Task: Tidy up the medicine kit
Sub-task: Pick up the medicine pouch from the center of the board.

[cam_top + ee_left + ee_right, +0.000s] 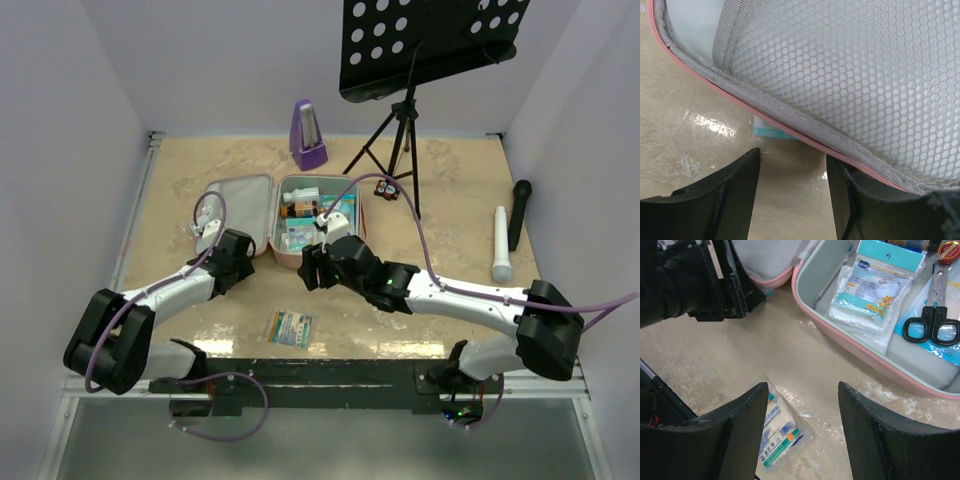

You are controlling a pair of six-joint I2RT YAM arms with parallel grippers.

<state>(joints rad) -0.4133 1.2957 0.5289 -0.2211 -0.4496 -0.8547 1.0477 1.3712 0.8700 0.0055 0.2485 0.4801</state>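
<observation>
Broadly, the table (180, 170) offers its widest bare stretch on the near side, and the medicine kit (238, 215) lies open flat toward the far middle, with the mesh-lined lid on the left and the filled tray on the right. The biggest risk, as a judgement, sits with the left gripper (792, 165). Its jaws stand apart on nothing, yet one finger is right against the lid's pink rim, so any forward push could slide the soft case or fold the lid over the tray. The right gripper (802, 400) is likewise spread and empty, hovering beyond a loose flat packet (782, 437) that lies on the table near the tray's near wall. That glossy wrapper looks slippery and thin, so a pinch may skid off or scrape the tabletop. The two wrists are close together at the kit's near edge, and a sideways swing by either could knock the other. Room inside the tray is tight, since a gauze pack (872, 290) and scissors (932, 322) already fill much of it. The music stand (400, 130) and the purple metronome (307, 135) stand beyond the far side, limiting any reach over the kit.
</observation>
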